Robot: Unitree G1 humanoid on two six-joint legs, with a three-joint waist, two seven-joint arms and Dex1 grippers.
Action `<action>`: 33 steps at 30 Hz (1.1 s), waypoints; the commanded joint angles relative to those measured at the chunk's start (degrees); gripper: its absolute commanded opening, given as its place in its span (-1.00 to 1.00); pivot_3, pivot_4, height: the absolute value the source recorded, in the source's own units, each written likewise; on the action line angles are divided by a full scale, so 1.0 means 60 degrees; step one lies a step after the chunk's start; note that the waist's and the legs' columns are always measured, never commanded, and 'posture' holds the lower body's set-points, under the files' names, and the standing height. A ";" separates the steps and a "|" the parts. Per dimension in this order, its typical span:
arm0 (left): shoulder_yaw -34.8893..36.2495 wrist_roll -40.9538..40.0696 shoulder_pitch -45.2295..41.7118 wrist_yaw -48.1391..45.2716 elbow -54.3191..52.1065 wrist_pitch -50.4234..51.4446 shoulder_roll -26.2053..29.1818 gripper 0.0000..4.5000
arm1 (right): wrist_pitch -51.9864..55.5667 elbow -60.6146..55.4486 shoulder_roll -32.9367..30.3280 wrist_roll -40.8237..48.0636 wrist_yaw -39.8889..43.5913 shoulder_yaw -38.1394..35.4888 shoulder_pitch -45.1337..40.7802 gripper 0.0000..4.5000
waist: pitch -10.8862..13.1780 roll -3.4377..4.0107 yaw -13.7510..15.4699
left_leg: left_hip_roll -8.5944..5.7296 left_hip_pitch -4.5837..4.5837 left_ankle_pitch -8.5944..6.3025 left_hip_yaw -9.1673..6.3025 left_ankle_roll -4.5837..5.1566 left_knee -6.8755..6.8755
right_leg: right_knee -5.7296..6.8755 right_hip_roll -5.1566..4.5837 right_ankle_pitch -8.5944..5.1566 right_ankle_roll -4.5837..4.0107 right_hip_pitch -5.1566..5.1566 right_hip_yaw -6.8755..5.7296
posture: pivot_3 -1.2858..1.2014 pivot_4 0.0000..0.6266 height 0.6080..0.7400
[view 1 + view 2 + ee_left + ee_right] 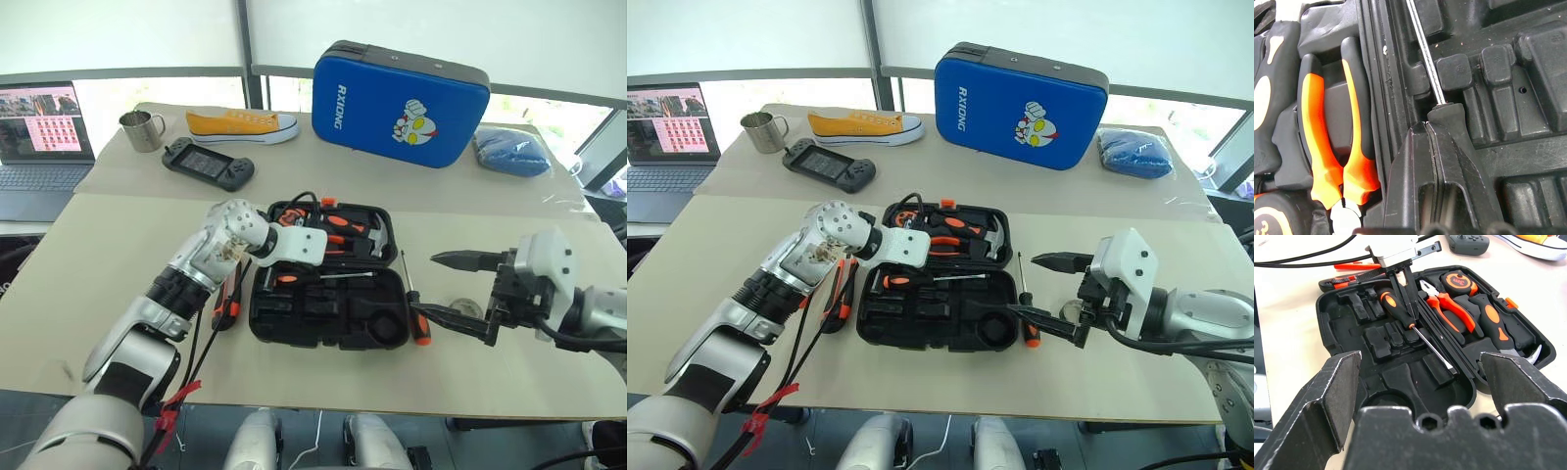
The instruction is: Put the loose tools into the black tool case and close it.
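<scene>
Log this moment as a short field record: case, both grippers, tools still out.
case: black tool case, open on the table
left gripper: shut, empty, against a screwdriver, over the case's slots
right gripper: open, empty, right of the case
tools out: second screwdriver by the case's right edge; utility knife left of it
</scene>
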 commanded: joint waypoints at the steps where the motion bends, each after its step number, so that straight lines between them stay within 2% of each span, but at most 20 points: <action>1: -0.0537 0.0333 0.0140 -0.0109 0.0375 -0.0659 -0.0183 -0.97 | -0.0223 -0.0186 0.0071 -0.0034 -0.0058 -0.0049 -0.0106 1.00 | 0.0000 0.0000 0.0005 | 0.0000 0.0001 0.0000 0.0000 0.0000 0.0000 | 0.0000 0.0000 0.0000 0.0000 0.0001 0.0000 | 0.03 -0.52 0.98; 14: -0.0647 0.0762 -0.0329 -0.0063 0.1593 -0.1723 -0.0817 -0.97 | -0.0367 0.0008 0.0156 -0.0340 0.0040 0.0258 -0.0076 1.00 | -0.0004 0.0005 0.0147 | -0.0010 0.0081 -0.0006 0.0012 0.0010 0.0009 | -0.0046 -0.0003 -0.0002 0.0012 0.0133 -0.0015 | 0.03 -0.52 0.98; 18: -0.0316 0.0657 -0.0722 0.0056 0.1816 -0.1773 -0.0879 -0.97 | -0.0361 0.0143 0.0224 -0.0382 0.0065 0.0522 -0.0282 1.00 | -0.0003 0.0005 0.0151 | -0.0010 0.0082 -0.0007 0.0009 0.0011 0.0010 | -0.0046 -0.0002 -0.0003 0.0013 0.0137 -0.0015 | 0.03 -0.52 0.98; 25: 0.0953 -0.0757 -0.0868 -0.0918 0.0127 0.0129 -0.0233 -0.97 | -0.0321 0.0157 0.0272 -0.0390 0.0059 0.0639 -0.0429 1.00 | 0.0000 0.0003 0.0009 | -0.0005 0.0032 -0.0007 -0.0015 0.0011 0.0009 | -0.0038 0.0003 -0.0002 0.0014 0.0085 -0.0014 | 0.03 -0.52 0.98; 29: 0.0879 -0.0886 -0.0544 -0.1061 -0.0767 0.0566 -0.0039 -0.97 | -0.0353 0.0065 0.0309 -0.0412 0.0058 0.0625 -0.0256 1.00 | -0.0001 0.0004 -0.0011 | -0.0008 -0.0011 -0.0006 -0.0038 0.0011 0.0009 | -0.0011 0.0002 -0.0001 0.0013 0.0020 -0.0001 | 0.03 -0.52 0.98; 33: 0.0507 -0.0480 -0.0362 -0.0782 -0.0640 0.0234 -0.0094 -0.97 | -0.0376 0.0071 0.0319 -0.0427 0.0063 0.0618 -0.0225 1.00 | -0.0001 0.0004 -0.0010 | -0.0010 -0.0018 -0.0005 -0.0034 0.0011 0.0014 | -0.0005 0.0002 -0.0001 0.0013 0.0009 0.0003 | 0.03 -0.52 0.98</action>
